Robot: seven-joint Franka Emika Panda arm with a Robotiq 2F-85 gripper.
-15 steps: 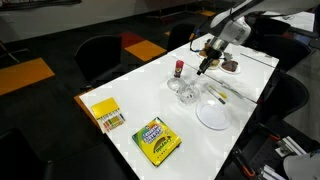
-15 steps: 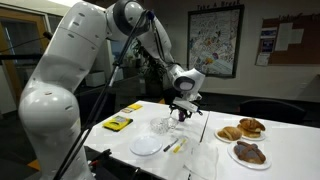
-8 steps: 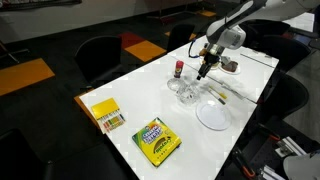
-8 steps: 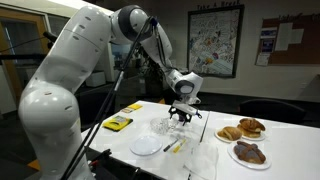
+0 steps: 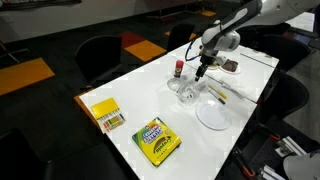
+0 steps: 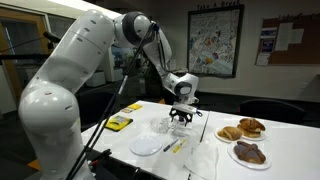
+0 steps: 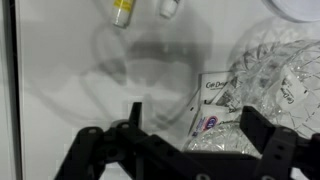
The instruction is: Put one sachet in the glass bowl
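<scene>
Sachet (image 7: 213, 106) lies flat-faced to the wrist camera, just beside the glass bowl (image 7: 140, 72) and not in it. It sits between that clear bowl and a cut-glass dish (image 7: 265, 70), against the dish's patterned wall. I cannot tell whether it touches the bowl's rim. Its long axis runs nearly up and down in the wrist view, tilted a little. The white printed end points away from the pincer and the purple end points toward it. A second sachet (image 7: 291, 92) shows through the cut-glass dish.

The gripper (image 7: 180, 145) has its two dark fingers spread wide and pinches nothing. The first sachet lies ahead of the gap, nearer the right-hand finger. In both exterior views the gripper (image 5: 203, 70) (image 6: 180, 117) points down over the glassware on the white table (image 5: 140, 100). A white plate (image 5: 213, 116) lies near the glassware, and a green and yellow crayon box (image 5: 157, 140) lies well apart from it.
</scene>
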